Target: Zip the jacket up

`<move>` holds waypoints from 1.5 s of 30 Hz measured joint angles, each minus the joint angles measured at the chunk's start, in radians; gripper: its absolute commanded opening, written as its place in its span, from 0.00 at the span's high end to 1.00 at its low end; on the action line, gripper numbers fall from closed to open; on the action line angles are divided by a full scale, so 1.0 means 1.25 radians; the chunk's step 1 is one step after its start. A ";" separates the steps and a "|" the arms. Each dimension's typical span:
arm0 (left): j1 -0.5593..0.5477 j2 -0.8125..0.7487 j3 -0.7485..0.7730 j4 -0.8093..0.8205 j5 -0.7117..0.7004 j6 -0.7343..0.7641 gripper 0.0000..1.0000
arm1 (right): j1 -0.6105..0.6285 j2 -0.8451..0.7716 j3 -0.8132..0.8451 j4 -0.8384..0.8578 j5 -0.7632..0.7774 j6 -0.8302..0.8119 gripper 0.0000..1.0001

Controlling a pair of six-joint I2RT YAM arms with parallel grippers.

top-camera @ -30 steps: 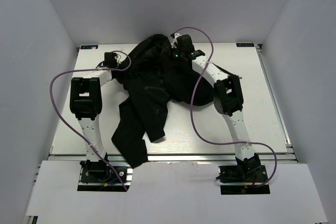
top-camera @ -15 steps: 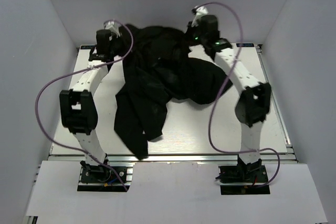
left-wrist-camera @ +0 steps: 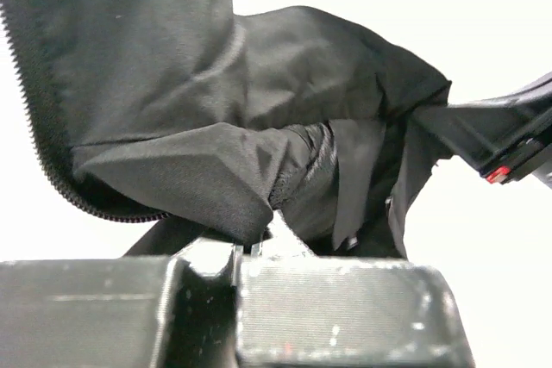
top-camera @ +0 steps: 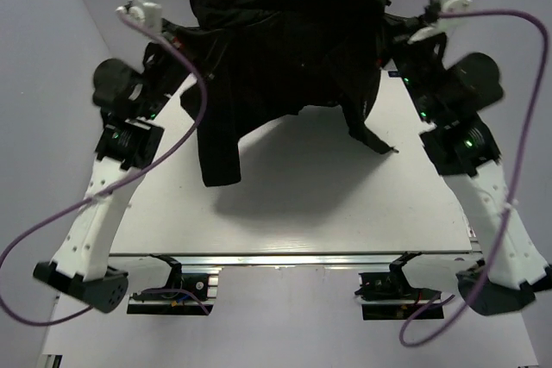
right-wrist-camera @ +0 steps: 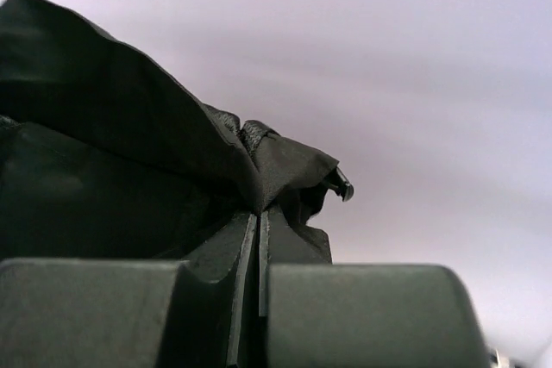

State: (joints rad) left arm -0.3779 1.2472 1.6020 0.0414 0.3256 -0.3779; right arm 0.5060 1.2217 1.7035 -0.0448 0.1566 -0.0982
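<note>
The black jacket (top-camera: 276, 49) hangs spread in the air above the table, held up at two corners. A sleeve (top-camera: 216, 148) dangles on the left and a flap with a zipper end (top-camera: 373, 137) hangs on the right. My left gripper (top-camera: 177, 36) is shut on the jacket's left edge; in the left wrist view the fabric (left-wrist-camera: 198, 109) bunches at the gripper (left-wrist-camera: 259, 243), and zipper teeth (left-wrist-camera: 43, 152) run along the left. My right gripper (top-camera: 398, 34) is shut on the right edge; the right wrist view shows fabric (right-wrist-camera: 129, 161) pinched in the gripper (right-wrist-camera: 257, 217).
The white table (top-camera: 302, 204) lies below the jacket, carrying its shadow. White enclosure walls (top-camera: 34, 84) stand on the left, right and back. Purple cables (top-camera: 185, 131) loop from both arms. A metal rail (top-camera: 293, 258) runs along the table's front edge.
Both arms have risen and spread apart, lifting the jacket from a crumpled heap on the table into a stretched hanging sheet. The sleeve left the front edge.
</note>
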 measured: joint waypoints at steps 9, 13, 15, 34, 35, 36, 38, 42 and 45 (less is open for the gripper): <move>-0.011 -0.076 0.121 0.009 0.030 -0.047 1.00 | 0.048 -0.044 0.202 -0.075 0.004 -0.027 1.00; -0.014 -0.070 0.148 0.010 0.027 -0.052 1.00 | 0.054 0.038 0.324 -0.073 0.022 -0.027 1.00; -0.015 -0.060 0.148 0.010 0.016 -0.051 1.00 | 0.058 0.083 0.352 -0.058 0.071 -0.033 1.00; 0.015 0.778 0.374 -0.168 -0.491 0.003 0.02 | -0.045 0.970 0.421 0.149 0.346 -0.028 0.32; 0.022 0.816 0.390 -0.181 -0.481 -0.004 0.02 | -0.050 0.988 0.420 0.120 0.324 -0.024 0.11; 0.031 0.843 0.392 -0.204 -0.472 -0.008 0.02 | -0.054 0.993 0.418 0.085 0.304 -0.020 0.11; 0.047 0.862 0.392 -0.255 -0.460 -0.007 0.02 | -0.055 0.982 0.414 0.035 0.265 -0.018 0.11; 0.071 0.805 0.357 -0.290 -0.424 -0.003 0.02 | -0.049 0.839 0.321 -0.035 0.208 0.022 0.11; 0.074 0.646 0.193 -0.291 -0.383 -0.007 0.02 | -0.043 0.633 0.141 -0.083 0.173 0.103 0.11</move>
State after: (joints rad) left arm -0.2855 2.0552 1.8427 -0.3222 -0.1528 -0.3866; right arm 0.4526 2.0125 1.8801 -0.1486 0.3725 0.0303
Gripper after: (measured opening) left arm 0.977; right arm 0.894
